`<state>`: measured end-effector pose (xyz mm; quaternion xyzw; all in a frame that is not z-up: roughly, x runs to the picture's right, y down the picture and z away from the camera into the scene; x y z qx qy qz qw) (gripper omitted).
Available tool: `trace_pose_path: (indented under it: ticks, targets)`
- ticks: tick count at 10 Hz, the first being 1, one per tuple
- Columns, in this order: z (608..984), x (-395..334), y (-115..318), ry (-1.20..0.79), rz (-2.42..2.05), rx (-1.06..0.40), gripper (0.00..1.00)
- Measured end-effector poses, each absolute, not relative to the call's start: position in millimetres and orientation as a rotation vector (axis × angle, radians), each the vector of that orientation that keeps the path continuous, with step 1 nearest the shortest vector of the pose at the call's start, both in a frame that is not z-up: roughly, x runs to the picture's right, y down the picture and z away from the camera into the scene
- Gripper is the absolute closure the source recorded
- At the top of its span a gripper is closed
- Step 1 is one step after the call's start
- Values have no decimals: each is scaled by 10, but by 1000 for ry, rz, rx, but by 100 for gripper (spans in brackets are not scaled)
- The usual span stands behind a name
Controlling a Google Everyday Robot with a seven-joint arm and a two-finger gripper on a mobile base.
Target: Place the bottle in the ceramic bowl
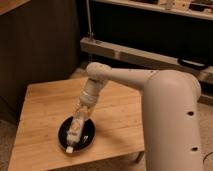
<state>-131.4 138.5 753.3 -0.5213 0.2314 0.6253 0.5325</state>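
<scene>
Bottle (pixel 76 129) and ceramic bowl (pixel 76 134) sit nearest, at the front part of the wooden bench (pixel 40 105). One bottle, one bowl, one gripper, one bench: nothing else lies on the wood. The bottle lies slantwise over the black bowl, its white cap end reaching the near rim and its upper end rising toward the gripper (pixel 82 112). Whether it already rests its weight in the bowl or hangs just above it cannot be told.

Just behind, the gripper hangs directly over the bowl at the bottle's upper end; whether the jaws grip the bottle or have let go I cannot tell. The arm slopes up and back to the robot's big white body on the right.

By my judgement the carry is done and the task is nearly complete: what remains is setting the bottle down and letting go, if that has not happened yet, and lifting the arm away.
</scene>
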Motion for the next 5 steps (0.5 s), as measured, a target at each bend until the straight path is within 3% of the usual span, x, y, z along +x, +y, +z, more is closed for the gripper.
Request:
trace_pose_path:
  ticks: [5]
  targets:
    - [7538, -1323, 1385, 551, 1483, -1243, 20]
